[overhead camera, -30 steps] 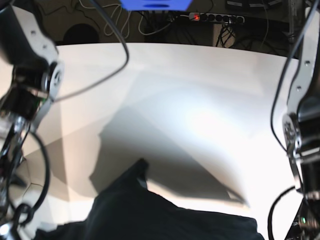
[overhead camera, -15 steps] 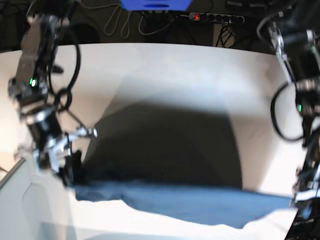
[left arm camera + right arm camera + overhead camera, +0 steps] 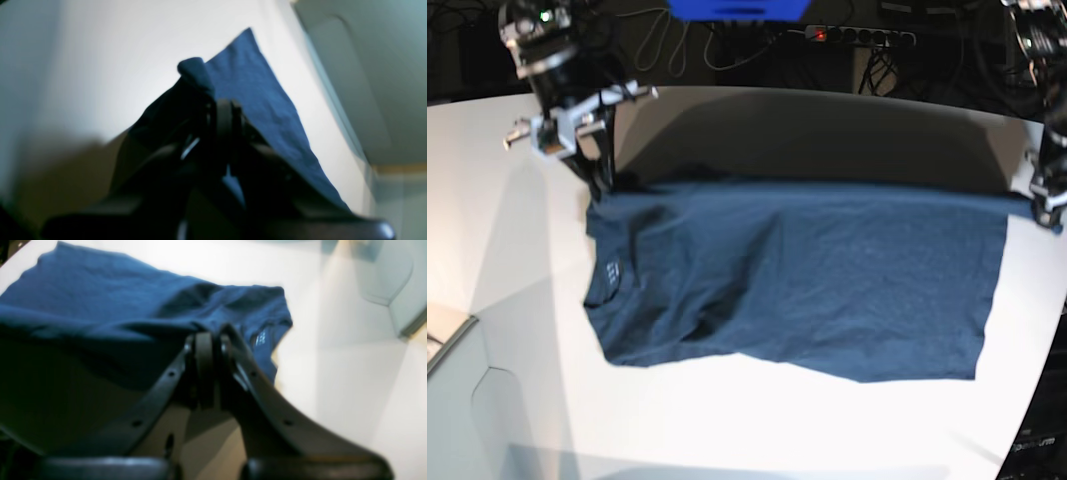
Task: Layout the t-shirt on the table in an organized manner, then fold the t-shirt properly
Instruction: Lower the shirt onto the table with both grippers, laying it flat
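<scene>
Right now you have the t-shirt stretched sideways across the worktop, held by its far edge at both ends. Your right gripper, on the left of the base view, has its jaws pressed together on a fold of cloth at the shoulder end, close to the neck with its small white label mark; the right wrist view shows the navy cloth bunched right at the tips. Your left gripper likewise has its jaws clamped on dark cloth at the hem end, with the rest of the fabric trailing away over the white surface. Most of the body seems to lie on the worktop already, though the far edge is held well up between the two grips and casts a wide shadow behind it. So judge the layout as nearly done but not finished: the front sleeve area is rumpled, creases run across the chest, and the near edge runs at a slant. You have yet to set the held edge down flat, let go, and smooth the collar end. None of the folding has started; no part is turned over onto another.
</scene>
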Available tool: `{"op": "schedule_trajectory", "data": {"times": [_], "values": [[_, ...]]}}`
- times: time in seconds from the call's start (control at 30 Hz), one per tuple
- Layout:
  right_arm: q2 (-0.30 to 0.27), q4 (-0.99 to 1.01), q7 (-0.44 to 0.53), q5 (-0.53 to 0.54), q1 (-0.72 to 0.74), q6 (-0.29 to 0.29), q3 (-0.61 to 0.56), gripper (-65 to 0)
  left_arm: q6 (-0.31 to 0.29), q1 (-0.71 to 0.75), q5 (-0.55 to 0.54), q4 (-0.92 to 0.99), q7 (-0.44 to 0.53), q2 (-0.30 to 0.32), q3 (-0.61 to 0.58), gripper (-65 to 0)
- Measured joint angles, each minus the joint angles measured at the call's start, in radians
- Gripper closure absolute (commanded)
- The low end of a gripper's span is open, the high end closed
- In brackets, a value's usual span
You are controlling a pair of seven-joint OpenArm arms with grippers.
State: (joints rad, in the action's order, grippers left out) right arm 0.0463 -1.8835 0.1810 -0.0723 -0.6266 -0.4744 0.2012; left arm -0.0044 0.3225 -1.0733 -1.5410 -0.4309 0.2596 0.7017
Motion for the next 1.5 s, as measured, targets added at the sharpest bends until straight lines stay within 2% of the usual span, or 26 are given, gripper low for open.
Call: {"op": "schedule_trajectory", "data": {"times": [0.1, 0.23, 0.4, 0.5, 0.6, 0.77, 0.83, 0.9, 0.97, 1.1, 1.2, 1.27, 1.37, 1.5], "values": [[-0.007, 0.028, 0.126, -0.002, -0.069, -0.001, 0.0, 0.0, 0.001, 0.049, -0.002, 0.0, -0.004, -0.034, 0.074, -0.1], [-0.004, 0.045, 0.275, -0.006, -0.14, -0.001, 0.001, 0.0, 0.001, 0.095, -0.005, -0.028, -0.009, -0.046, 0.115, -0.1], [-0.005, 0.042, 0.468, -0.006, -0.181, 0.0, 0.002, 0.0, -0.002, 0.115, -0.012, -0.184, -0.015, -0.046, 0.184, -0.1], [-0.002, 0.038, 0.581, 0.05, -0.161, 0.0, 0.02, 0.0, -0.008, 0.08, -0.018, -0.292, -0.023, -0.043, 0.23, -0.1], [-0.002, 0.025, 0.632, 0.123, -0.076, 0.0, 0.034, 0.0, -0.014, -0.029, -0.019, -0.353, -0.03, -0.041, 0.262, -0.1], [0.001, -0.009, 0.628, 0.174, 0.117, -0.002, 0.037, 0.0, -0.017, -0.233, -0.023, -0.404, -0.035, -0.006, 0.258, -0.1], [0.021, -0.006, 0.623, 0.174, 0.199, -0.002, 0.04, 0.0, -0.016, -0.317, -0.021, -0.411, -0.012, 0.006, 0.222, -0.1], [0.05, -0.003, 0.558, 0.188, 0.291, 0.0, 0.042, 0.0, -0.007, -0.393, -0.013, -0.404, -0.023, 0.029, 0.175, -0.1], [0.045, -0.003, 0.46, 0.186, 0.39, 0.002, 0.043, 0.0, -0.007, -0.458, 0.014, -0.386, -0.006, 0.046, 0.117, -0.1], [0.042, 0.035, 0.259, 0.199, 0.571, -0.003, 0.068, 0.0, 0.006, -0.552, 0.173, -0.297, 0.008, 0.037, 0.002, -0.1], [0.036, 0.127, 0.13, 0.199, 0.718, 0.006, 0.086, 0.0, -0.007, -0.661, 0.255, -0.14, -0.006, 0.034, -0.111, -0.1], [0.013, 0.19, 0.056, 0.167, 0.816, 0.005, 0.08, 0.0, -0.005, -0.742, 0.296, -0.021, -0.012, 0.025, -0.135, -0.1], [-0.02, 0.323, -0.016, 0.127, 0.945, -0.001, 0.077, 0.0, -0.007, -0.843, 0.341, 0.156, 0.0, 0.039, -0.152, -0.3], [-0.027, 0.62, -0.083, 0.043, 1.128, 0.002, 0.084, 0.0, 0.002, -0.993, 0.422, 0.423, -0.002, 0.048, -0.216, -0.5]]}}
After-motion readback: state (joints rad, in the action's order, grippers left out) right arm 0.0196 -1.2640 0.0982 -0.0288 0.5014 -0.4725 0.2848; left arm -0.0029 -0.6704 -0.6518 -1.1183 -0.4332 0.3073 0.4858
